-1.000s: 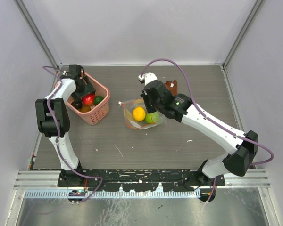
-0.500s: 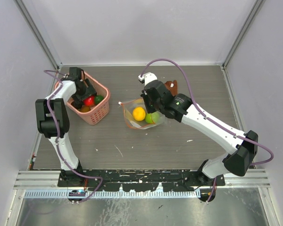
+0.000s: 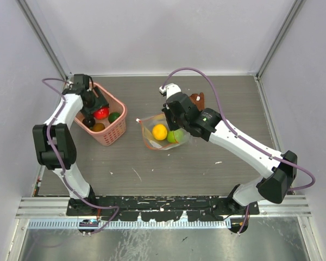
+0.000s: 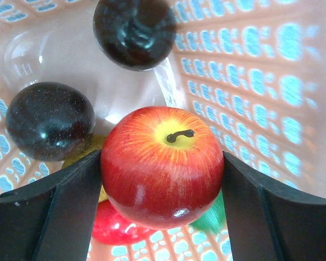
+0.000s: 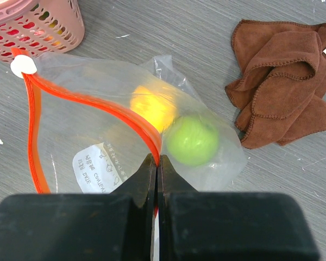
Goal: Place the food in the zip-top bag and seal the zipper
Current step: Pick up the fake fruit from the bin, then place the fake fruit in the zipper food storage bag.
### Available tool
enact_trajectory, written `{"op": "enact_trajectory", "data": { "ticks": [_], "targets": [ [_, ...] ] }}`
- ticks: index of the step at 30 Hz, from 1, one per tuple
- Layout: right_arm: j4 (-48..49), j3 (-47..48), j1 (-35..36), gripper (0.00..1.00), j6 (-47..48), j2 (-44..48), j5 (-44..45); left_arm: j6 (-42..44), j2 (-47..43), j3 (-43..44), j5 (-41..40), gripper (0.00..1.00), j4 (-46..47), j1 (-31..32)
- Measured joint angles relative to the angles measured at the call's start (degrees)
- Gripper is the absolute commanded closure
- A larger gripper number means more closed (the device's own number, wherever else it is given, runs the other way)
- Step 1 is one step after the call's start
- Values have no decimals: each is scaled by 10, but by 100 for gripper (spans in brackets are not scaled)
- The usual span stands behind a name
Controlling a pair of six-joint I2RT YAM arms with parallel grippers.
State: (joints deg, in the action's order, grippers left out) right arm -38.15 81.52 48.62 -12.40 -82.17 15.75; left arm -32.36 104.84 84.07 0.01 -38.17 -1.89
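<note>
My left gripper is shut on a red apple inside the pink basket; both fingers press its sides. In the top view the apple and left gripper are over the basket. The clear zip-top bag lies mid-table with its mouth open, holding an orange fruit and a green fruit. My right gripper is shut on the red zipper; its white tab is at the far end. The bag and right gripper also show from above.
The basket also holds two dark plums, a red piece and a green piece under the apple. A brown cloth lies right of the bag. The basket's corner is near the zipper tab.
The left arm's elbow has swung to the left and its wrist has shifted slightly back over the basket, still on the apple. The right arm and the bag have not moved.
</note>
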Motion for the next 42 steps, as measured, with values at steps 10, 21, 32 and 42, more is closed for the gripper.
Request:
{"op": "enact_trajectory", "data": {
  "ticks": [10,21,32,42],
  "targets": [
    [0,0,0,100,0,0,0,3,-128,-42,18,46,3,0],
    [3,0,0,100,0,0,0,5,-278,-129,85,47,28,9],
    [4,0,0,100,0,0,0,19,-442,-203,166,49,106,99],
    [5,0,0,100,-2,0,-9,19,-536,-291,169,50,195,257]
  ]
}}
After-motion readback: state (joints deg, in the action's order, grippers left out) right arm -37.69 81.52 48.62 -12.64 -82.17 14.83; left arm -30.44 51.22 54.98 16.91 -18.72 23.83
